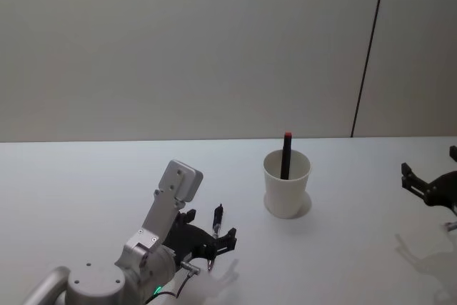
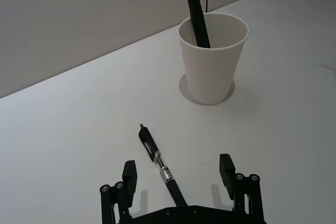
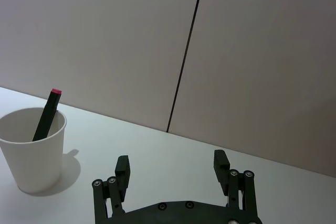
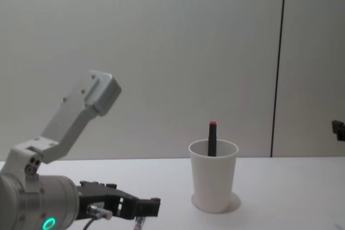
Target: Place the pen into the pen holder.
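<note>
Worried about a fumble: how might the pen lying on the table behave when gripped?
The pen looks slim and stiff, probably light. Its round barrel lies flat on the table, so it may roll or slip as the open left gripper straddling it closes.

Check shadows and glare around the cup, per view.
Head view: soft, even light; the pen holder casts a faint shadow at its base, no glare. Left wrist view: a pale shadow rings its base; the pen is evenly lit. Right wrist view: soft-edged shadow beside it. Chest view: faint shadow at its base.
</note>
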